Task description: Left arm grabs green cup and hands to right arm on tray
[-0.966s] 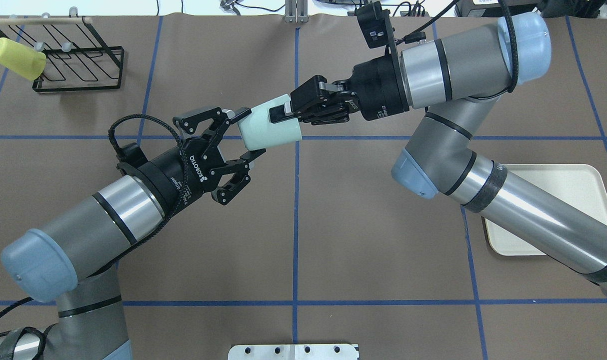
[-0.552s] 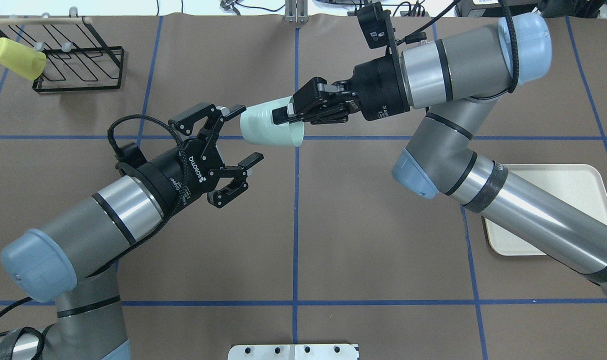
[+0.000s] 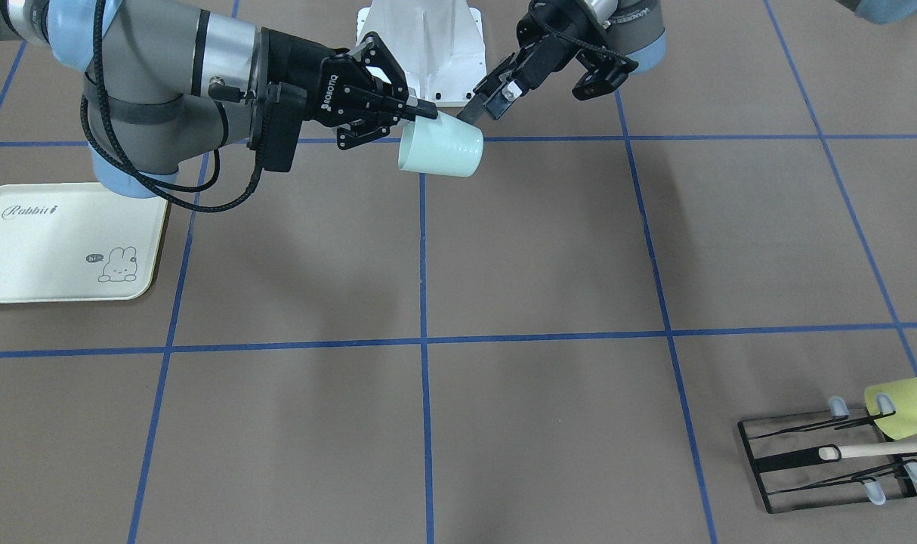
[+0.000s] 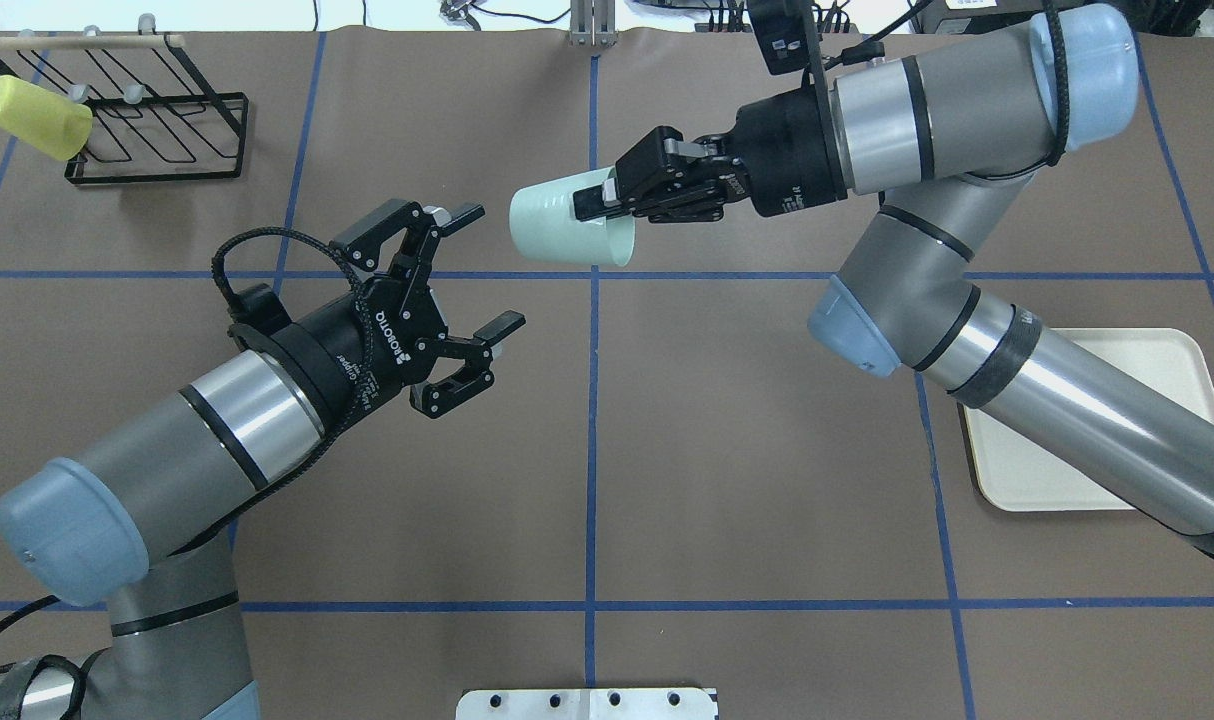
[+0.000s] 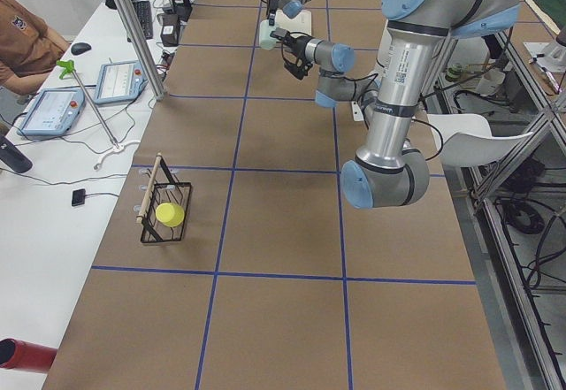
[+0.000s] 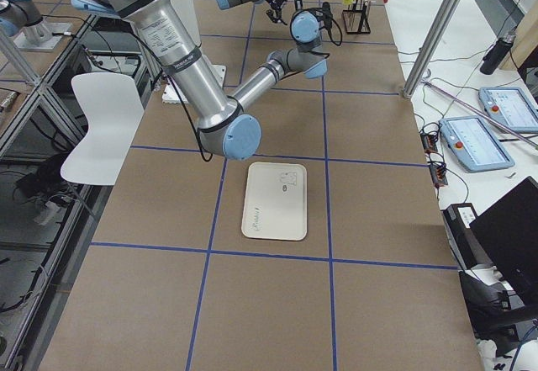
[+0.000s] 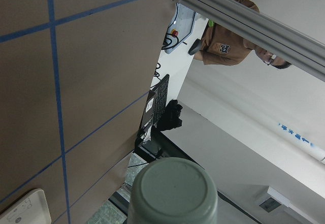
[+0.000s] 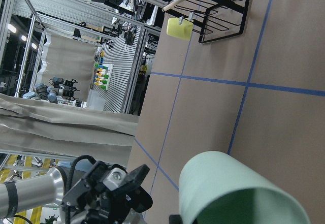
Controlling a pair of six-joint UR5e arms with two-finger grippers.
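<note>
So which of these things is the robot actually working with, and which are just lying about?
Part of the job:
- green cup, pinched at its rim by the right pincer
- left pincer, open and empty, apart from the cup
- cream Rabbit tray, nothing on it yet

Just lying about:
- yellow-green cup
- black wire rack it sits on

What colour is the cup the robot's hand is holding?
The cup is pale mint green, plain; the overhead view shows it best.

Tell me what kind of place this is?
Probably a robot lab: a left arm and right arm reach over a table gridded with blue tape, with control tablets on a side bench.
</note>
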